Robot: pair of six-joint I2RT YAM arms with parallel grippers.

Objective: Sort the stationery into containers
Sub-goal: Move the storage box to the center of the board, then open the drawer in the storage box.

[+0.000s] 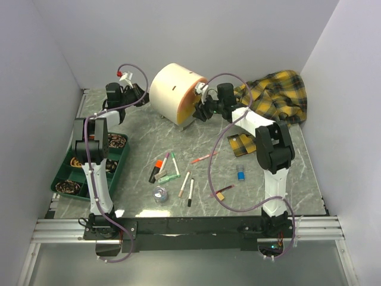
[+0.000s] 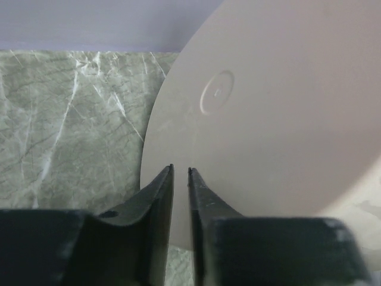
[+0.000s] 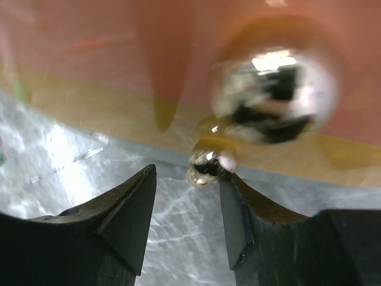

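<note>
Two robot arms with white links and bulky black joint housings, the left arm (image 1: pixel 95 161) at frame left, the right arm (image 1: pixel 271 161) at frame right. Pale purple cables loop along both. Matte black wedge-shaped fingers (image 3: pixel 128 208).
</note>
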